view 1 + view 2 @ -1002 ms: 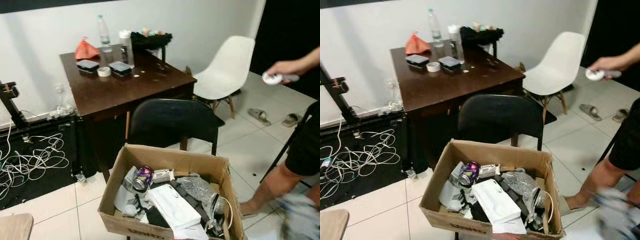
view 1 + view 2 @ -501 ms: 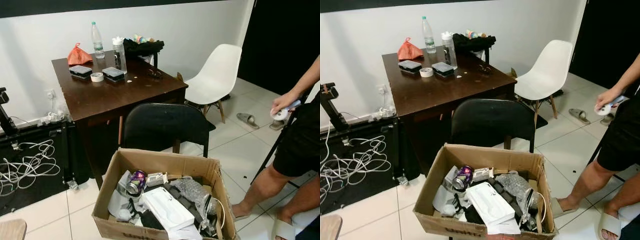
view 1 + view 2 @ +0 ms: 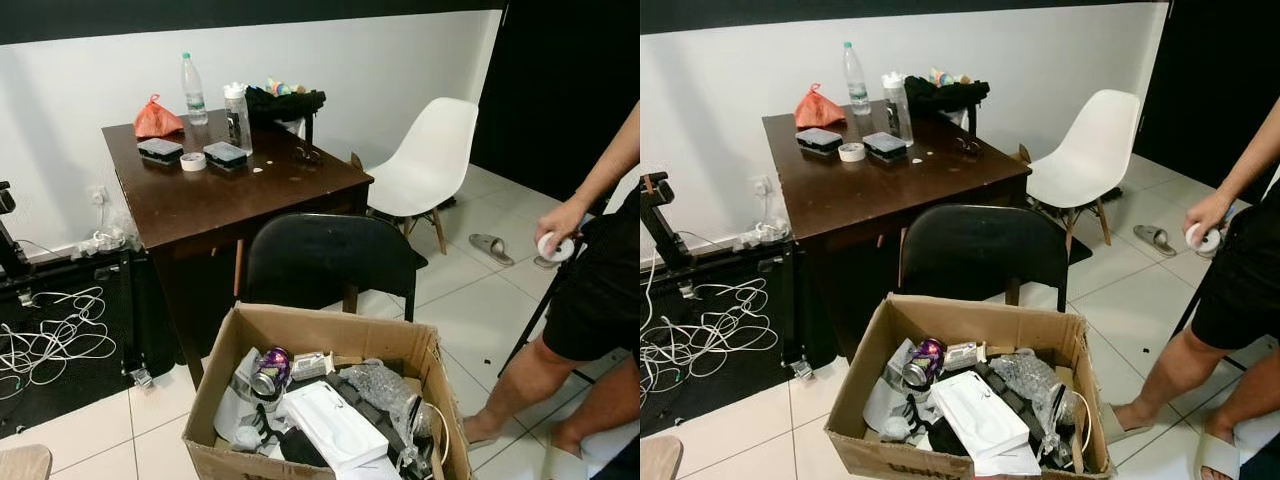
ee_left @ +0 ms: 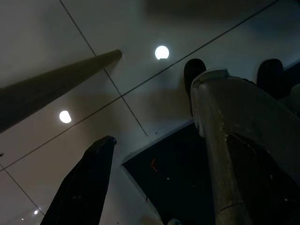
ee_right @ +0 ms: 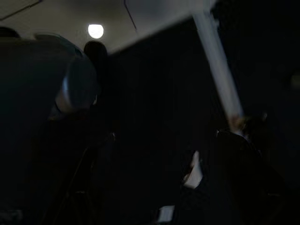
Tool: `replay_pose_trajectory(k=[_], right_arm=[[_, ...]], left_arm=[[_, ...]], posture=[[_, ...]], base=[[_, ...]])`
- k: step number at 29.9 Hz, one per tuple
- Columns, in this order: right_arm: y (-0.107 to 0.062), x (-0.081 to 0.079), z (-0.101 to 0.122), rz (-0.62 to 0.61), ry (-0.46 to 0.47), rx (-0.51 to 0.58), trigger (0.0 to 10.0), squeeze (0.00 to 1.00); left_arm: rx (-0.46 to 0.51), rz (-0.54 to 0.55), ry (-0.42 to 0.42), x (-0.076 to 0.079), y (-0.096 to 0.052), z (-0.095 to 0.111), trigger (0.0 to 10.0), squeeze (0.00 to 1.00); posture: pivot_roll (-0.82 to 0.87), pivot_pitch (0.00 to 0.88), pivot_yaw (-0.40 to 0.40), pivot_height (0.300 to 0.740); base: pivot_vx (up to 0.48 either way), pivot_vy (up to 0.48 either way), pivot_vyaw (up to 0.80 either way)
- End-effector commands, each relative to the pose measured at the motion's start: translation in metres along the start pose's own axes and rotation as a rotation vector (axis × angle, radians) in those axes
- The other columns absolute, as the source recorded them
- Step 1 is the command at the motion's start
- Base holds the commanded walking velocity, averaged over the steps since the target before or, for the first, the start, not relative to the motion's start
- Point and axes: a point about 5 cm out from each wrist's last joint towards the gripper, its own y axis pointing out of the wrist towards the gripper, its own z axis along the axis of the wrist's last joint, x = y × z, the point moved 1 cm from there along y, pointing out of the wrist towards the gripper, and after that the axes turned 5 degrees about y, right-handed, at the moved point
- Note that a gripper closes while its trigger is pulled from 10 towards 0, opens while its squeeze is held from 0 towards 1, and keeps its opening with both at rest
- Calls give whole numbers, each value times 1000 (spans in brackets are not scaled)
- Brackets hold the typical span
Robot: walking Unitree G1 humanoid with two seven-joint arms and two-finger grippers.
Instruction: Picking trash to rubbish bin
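I can read no text anywhere. Dark print runs along the front wall of the brown cardboard box (image 3: 940, 462) before me, but it is cut off and illegible.

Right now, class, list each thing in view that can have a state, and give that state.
Brown cardboard box: flaps open, full of trash.
Crushed purple drink can: lying in the box.
Clear plastic water bottle: upright, capped.
Black chair: pushed against the dark wooden table.
White plastic chair: unoccupied.
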Motion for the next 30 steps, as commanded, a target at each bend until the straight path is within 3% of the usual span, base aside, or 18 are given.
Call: replay_pose_trajectory(k=[1,4,8,12,20,30], right_arm=[[0,-5,-1,20,-73,-10,10000,0],[0,-15,1,49,-128,-5,10000,0],[0,-27,4,68,-136,7,10000,0],[0,-25,1,56,-87,-9,10000,0],[0,-23,-3,67,-101,-19,10000,0],[-1,-25,-7,71,-50,-34,10000,0]], left_arm=[[-25,5,-16,-2,-1,-7,10000,0],[-20,4,-20,-2,-1,-5,10000,0],[-13,-1,-26,0,0,-3,10000,0],[-14,-15,-18,3,0,-3,10000,0],[-24,-33,-5,8,1,-7,10000,0],[-33,-43,16,8,0,-9,10000,0]], posture=[[-157,47,43,740],[-152,47,42,740],[-148,51,42,740],[-149,51,41,740],[-158,60,41,740],[-161,61,55,740]], base=[[0,0,0],[0,0,0],[0,0,0],[0,0,0],[0,0,0],[0,0,0]])
